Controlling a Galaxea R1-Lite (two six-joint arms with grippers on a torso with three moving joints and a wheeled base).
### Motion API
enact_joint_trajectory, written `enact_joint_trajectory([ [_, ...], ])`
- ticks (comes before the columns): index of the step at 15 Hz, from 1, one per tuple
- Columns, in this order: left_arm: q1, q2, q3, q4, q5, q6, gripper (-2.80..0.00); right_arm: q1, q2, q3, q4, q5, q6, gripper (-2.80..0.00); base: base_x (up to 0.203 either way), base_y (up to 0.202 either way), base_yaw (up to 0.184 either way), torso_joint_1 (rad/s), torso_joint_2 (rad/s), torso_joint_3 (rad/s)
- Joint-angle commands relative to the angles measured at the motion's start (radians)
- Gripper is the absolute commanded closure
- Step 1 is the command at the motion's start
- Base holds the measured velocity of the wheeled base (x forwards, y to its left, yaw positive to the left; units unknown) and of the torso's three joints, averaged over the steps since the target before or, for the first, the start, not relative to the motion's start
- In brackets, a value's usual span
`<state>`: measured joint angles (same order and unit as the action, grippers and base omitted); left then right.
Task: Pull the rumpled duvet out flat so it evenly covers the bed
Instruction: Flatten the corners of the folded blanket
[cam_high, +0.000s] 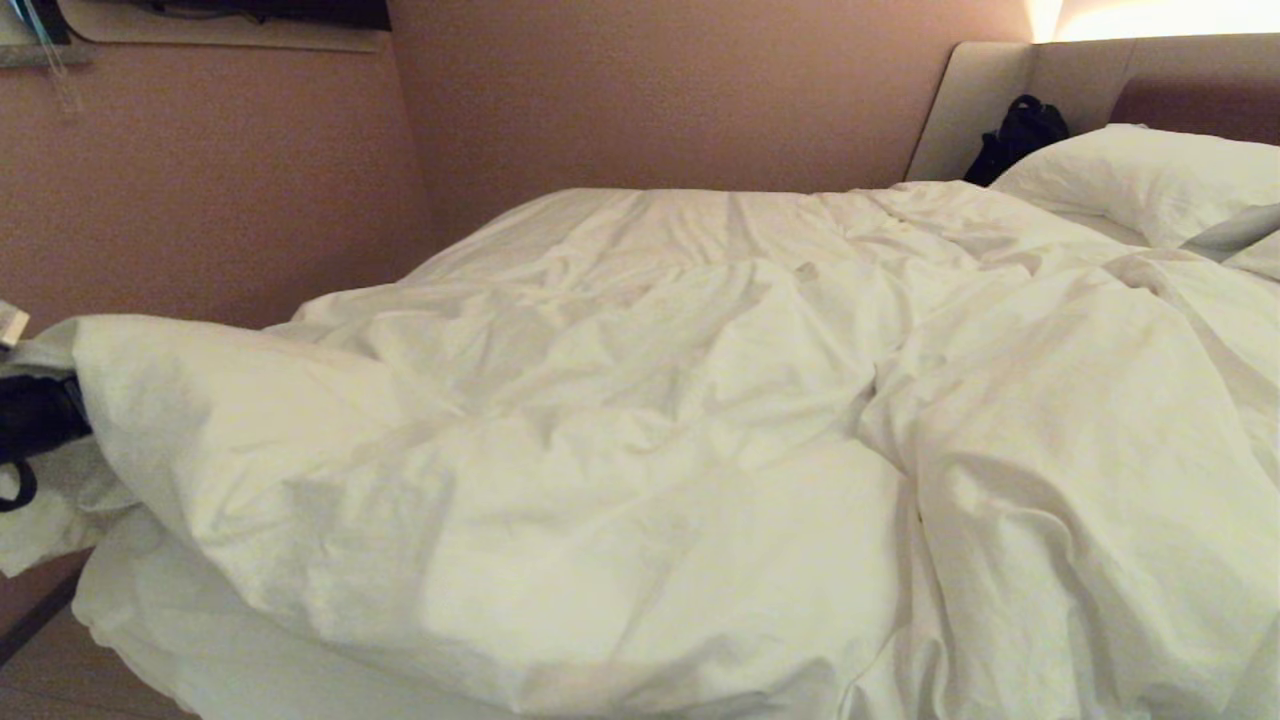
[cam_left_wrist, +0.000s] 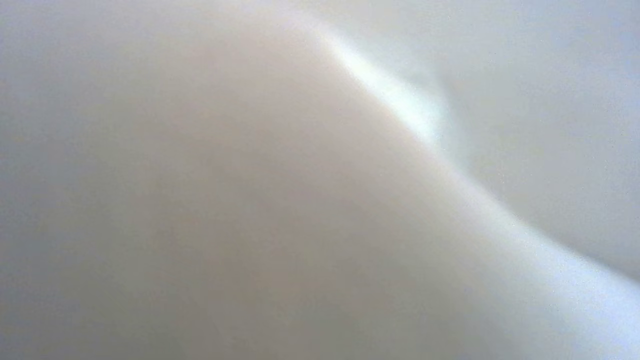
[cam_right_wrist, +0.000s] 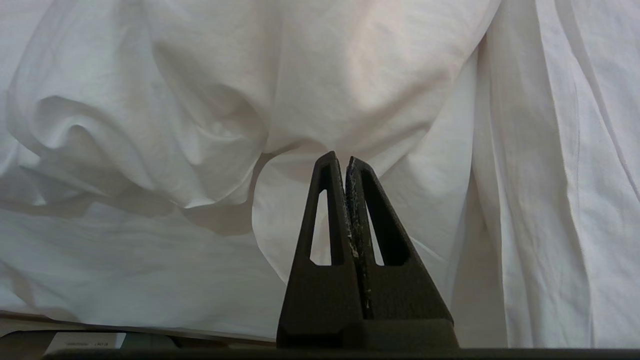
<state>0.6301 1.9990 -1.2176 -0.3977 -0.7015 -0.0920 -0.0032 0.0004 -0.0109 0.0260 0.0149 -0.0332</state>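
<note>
Head view shows the duvet (cam_high: 640, 430) heaped and creased over most of the bed (cam_high: 130, 620), with a thick fold bulging past the bed's edge at about 9 o'clock and a deep crease running down toward 5 o'clock. A pillow (cam_high: 1140, 175) lies at 2 o'clock against the headboard (cam_high: 975, 110), beside a dark bag (cam_high: 1020, 135).

The left hand (cam_high: 35, 420) is seen only as a dark shape at the 9 o'clock edge, pressed against the bulging fold; its fingers are hidden there, and the left wrist view is filled by blurred white cloth, so it cannot be told from the pictures whether they are spread or whether any cloth is held. The right hand (cam_right_wrist: 345, 162) is parked low with its fingers pressed together on nothing, and the hanging duvet is seen just beyond its tips at 12 o'clock.

The step in hand is judged to be the working of the duvet's corner at the 9 o'clock side. To be done well, a thick pinch of cover and filling together should be taken close to the true edge, not a loose layer of cover alone, which would slip. The pull should be made low and outward, away from the headboard, so that the heaped middle is drawn flat rather than lifted. The overhang should be checked against the far side, so that the cover is not dragged off toward 9 o'clock.
</note>
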Motion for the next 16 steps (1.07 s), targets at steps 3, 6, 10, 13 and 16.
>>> enact_joint_trajectory([
  [3, -0.024, -0.004, -0.122, 0.024, 0.003, -0.038, -2.80, 0.000, 0.000, 0.000, 0.000, 0.000, -0.001, 0.00, 0.000, 0.000, 0.000, 0.000, 0.00, 0.000],
  [6, -0.024, 0.051, -0.203, 0.033, 0.016, -0.128, -2.80, 0.000, 0.000, 0.000, 0.000, 0.000, -0.001, 0.00, 0.000, 0.000, 0.000, 0.000, 0.00, 0.000],
  [10, -0.024, 0.171, -0.330, 0.028, 0.082, -0.189, -2.80, 0.000, 0.000, 0.000, 0.000, 0.000, -0.001, 0.00, 0.000, 0.000, 0.000, 0.000, 0.00, 0.000],
  [13, -0.045, 0.205, -0.400, 0.032, 0.088, -0.252, -2.80, 0.000, 0.000, 0.000, 0.000, 0.000, -0.001, 0.00, 0.000, 0.000, 0.000, 0.000, 0.00, 0.000],
  [16, -0.060, 0.281, -0.475, 0.038, 0.094, -0.298, -2.80, 0.000, 0.000, 0.000, 0.000, 0.000, -0.001, 0.00, 0.000, 0.000, 0.000, 0.000, 0.00, 0.000],
])
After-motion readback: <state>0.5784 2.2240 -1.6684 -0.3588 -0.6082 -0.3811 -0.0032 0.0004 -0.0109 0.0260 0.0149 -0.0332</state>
